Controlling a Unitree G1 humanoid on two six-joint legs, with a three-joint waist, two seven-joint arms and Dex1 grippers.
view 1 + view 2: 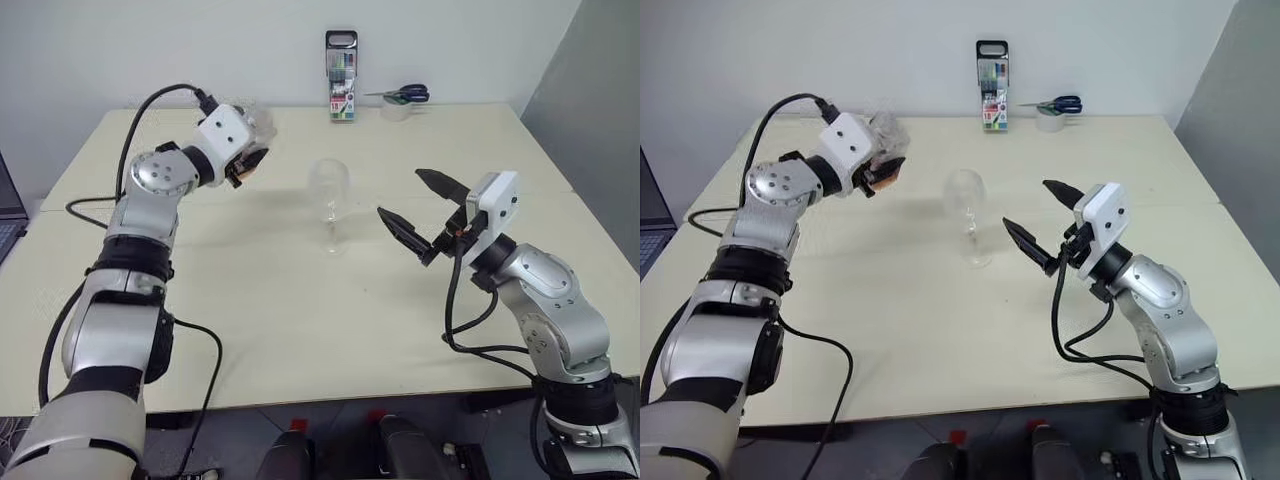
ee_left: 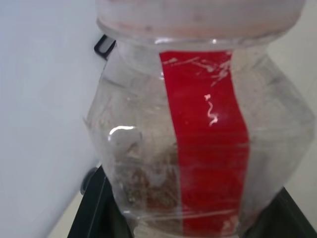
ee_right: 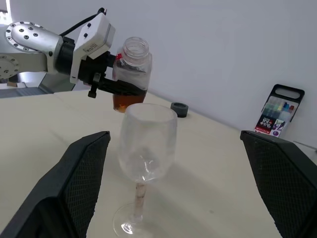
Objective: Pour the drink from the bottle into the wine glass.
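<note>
Clear plastic bottle (image 3: pixel 132 69) held off the desk (image 1: pixel 300 320) in the left gripper (image 1: pixel 247 160), black fingers (image 3: pixel 119 88) clamped on its lower body. Uncapped (mouth open and upright in the right wrist view), with the tea-coloured drink (image 3: pixel 125 103) pooled low inside. Dark cap-like ring (image 3: pixel 179 109) lying on the desk behind it. Wine glass (image 1: pixel 331 205) standing upright mid-desk, near the bottle but apart from it, bowl empty as far as can be told. Right gripper (image 1: pixel 415 205) hovering just beside the glass on the other side, fingers spread wide, gripping nothing, not touching the stem or bowl. Marker case (image 1: pixel 341 76) and scissors (image 1: pixel 400 95) parked at the far edge, well clear.

Step in hand, judged from this: carrying the open bottle toward the glass, pour not yet begun. Next move calls for bringing the bottle mouth above the rim, then rolling the wrist slowly so the stream lands inside the bowl; possibly steadying the glass with the right fingers first, since a nudge on so thin a stem could tip it.
</note>
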